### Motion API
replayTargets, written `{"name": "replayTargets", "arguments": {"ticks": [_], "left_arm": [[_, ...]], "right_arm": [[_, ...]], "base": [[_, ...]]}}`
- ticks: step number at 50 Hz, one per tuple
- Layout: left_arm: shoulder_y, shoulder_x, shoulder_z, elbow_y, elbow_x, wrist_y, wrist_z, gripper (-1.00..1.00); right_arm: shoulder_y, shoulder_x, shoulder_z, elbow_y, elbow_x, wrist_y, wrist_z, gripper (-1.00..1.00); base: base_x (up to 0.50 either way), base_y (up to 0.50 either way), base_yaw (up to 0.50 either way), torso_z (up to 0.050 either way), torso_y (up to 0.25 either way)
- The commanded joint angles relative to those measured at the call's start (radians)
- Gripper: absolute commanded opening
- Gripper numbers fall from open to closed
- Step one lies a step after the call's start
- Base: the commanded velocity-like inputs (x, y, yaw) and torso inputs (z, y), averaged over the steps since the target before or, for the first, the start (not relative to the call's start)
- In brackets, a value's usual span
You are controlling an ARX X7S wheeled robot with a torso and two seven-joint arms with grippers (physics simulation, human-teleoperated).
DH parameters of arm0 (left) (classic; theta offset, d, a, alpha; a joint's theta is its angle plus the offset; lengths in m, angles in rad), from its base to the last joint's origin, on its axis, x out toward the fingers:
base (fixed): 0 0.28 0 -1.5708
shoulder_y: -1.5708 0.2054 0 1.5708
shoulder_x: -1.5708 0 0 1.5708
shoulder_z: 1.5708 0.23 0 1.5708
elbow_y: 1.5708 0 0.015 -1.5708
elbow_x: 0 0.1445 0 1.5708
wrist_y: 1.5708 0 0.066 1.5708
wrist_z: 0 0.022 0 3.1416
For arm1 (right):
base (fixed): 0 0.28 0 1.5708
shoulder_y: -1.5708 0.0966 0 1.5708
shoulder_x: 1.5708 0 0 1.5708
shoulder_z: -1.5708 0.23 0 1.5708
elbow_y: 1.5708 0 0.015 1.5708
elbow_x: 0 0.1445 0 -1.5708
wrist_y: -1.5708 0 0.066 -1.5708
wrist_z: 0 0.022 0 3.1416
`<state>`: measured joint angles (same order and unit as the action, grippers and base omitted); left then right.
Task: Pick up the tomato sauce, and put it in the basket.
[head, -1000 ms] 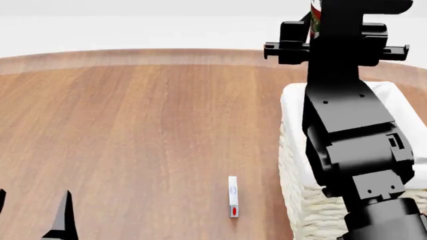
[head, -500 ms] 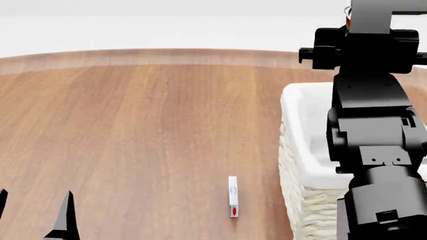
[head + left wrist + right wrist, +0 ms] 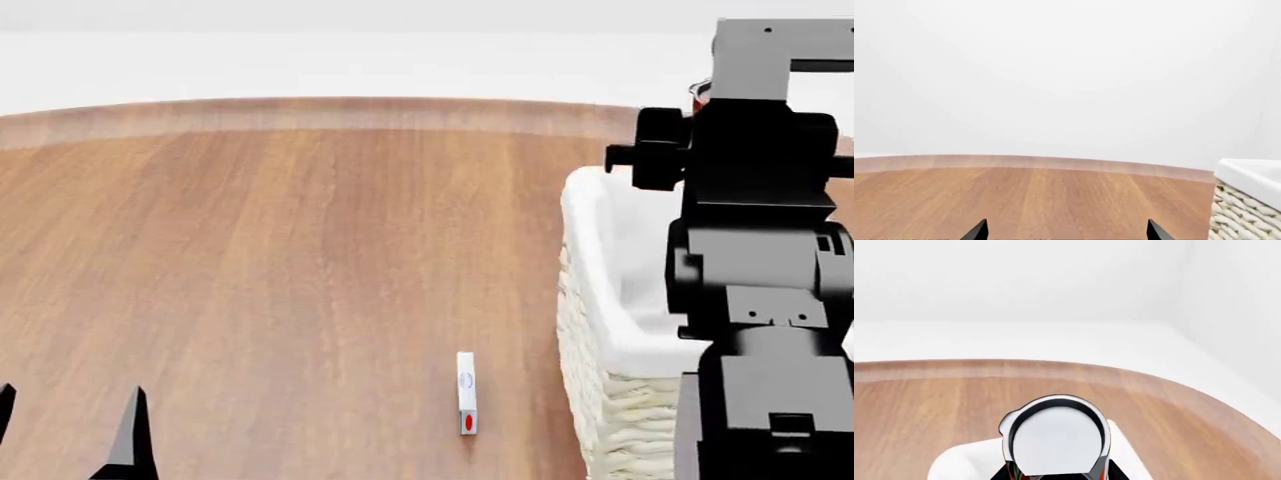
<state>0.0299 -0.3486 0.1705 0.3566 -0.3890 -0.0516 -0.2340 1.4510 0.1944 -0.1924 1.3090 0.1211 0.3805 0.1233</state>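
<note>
The tomato sauce can shows its silver-white top, with red and green label at its lower edges, held between my right gripper's black fingers. It hangs above the white cloth lining of the basket. In the head view my right arm stands over the cream wicker basket at the right and hides the can except for a red sliver. My left gripper is open and empty low at the near left, and it also shows in the left wrist view.
A small white box with a red mark lies on the wooden table left of the basket. The table's rounded far edge runs across the back. A basket corner shows in the left wrist view.
My right arm has moved right and lower with the can, from beyond the basket's far left corner to over the basket. The left gripper has not moved.
</note>
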Motion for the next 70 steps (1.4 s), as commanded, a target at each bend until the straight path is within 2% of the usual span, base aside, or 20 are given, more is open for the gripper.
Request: {"name": "replayTargets", "arguments": {"ticks": [1, 25, 45, 46, 64, 70], "left_arm": [[0.001, -0.002, 0.0, -0.009, -0.002, 0.008, 0.0, 1.0], [-0.003, -0.007, 0.001, -0.025, -0.006, 0.016, -0.002, 1.0], [-0.005, -0.014, 0.0, -0.029, -0.017, 0.017, -0.005, 1.0], [-0.005, -0.014, -0.001, -0.028, -0.021, 0.017, -0.004, 1.0], [-0.008, -0.015, 0.006, -0.027, -0.028, 0.014, -0.007, 1.0], [-0.009, -0.016, 0.007, -0.029, -0.028, 0.015, -0.007, 1.0]], "right_arm": [[0.009, -0.007, 0.063, 0.0, -0.11, 0.112, -0.048, -1.0], [-0.001, 0.005, 0.114, 0.0, -0.112, 0.186, -0.062, -1.0], [-0.011, 0.003, 0.101, 0.0, -0.122, 0.215, -0.08, -1.0], [-0.011, 0.003, 0.101, 0.0, -0.122, 0.222, -0.079, 1.0], [0.015, -0.006, 0.104, 0.0, -0.128, 0.198, -0.057, 1.0], [0.057, -0.048, 0.085, 0.0, -0.131, 0.101, -0.053, 1.0]], "base": [[0.0, 0.0, 0.0, 0.0, 0.0], [0.0, 0.0, 0.0, 0.0, 0.0], [0.0, 0.0, 0.0, 0.0, 0.001], [0.0, 0.0, 0.0, 0.0, 0.0], [0.0, 0.0, 0.0, 0.0, 0.0], [0.0, 0.0, 0.0, 0.0, 0.0]]}}
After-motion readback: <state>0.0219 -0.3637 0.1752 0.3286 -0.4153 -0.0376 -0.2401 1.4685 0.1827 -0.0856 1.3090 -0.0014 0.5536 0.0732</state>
